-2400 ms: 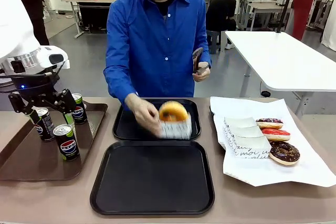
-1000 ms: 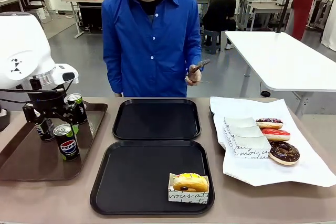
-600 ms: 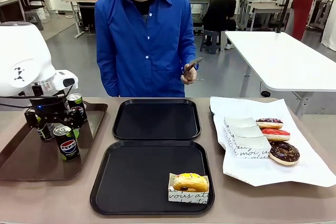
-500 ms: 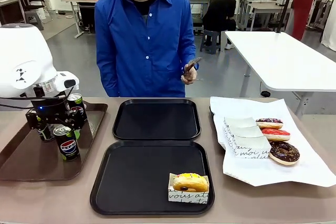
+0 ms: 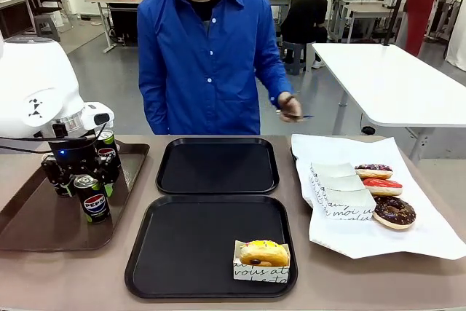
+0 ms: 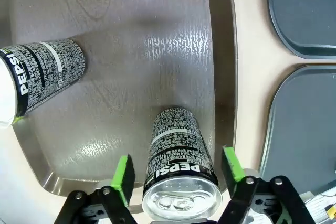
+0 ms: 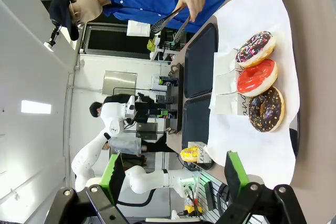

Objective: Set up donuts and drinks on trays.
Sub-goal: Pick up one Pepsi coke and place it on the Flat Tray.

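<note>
Standing close by on the brown tray (image 6: 131, 77), other cans (image 6: 47, 74) sit near the left gripper (image 6: 177, 169), none between it and its Pepsi can (image 6: 178, 145). Its jaws straddle that can, a thin gap showing at each green pad (image 6: 123, 174). A yellow-iced donut (image 5: 263, 253) lies in the near black tray's (image 5: 204, 245) right front corner. The right gripper (image 7: 173, 174) hangs with jaws wide, holding nothing, three donuts (image 7: 257, 77) on paper (image 7: 262, 3) beyond.

Far tray (image 5: 217, 165) bare, cans (image 5: 95, 205) crowding brown tray (image 5: 44, 225)
</note>
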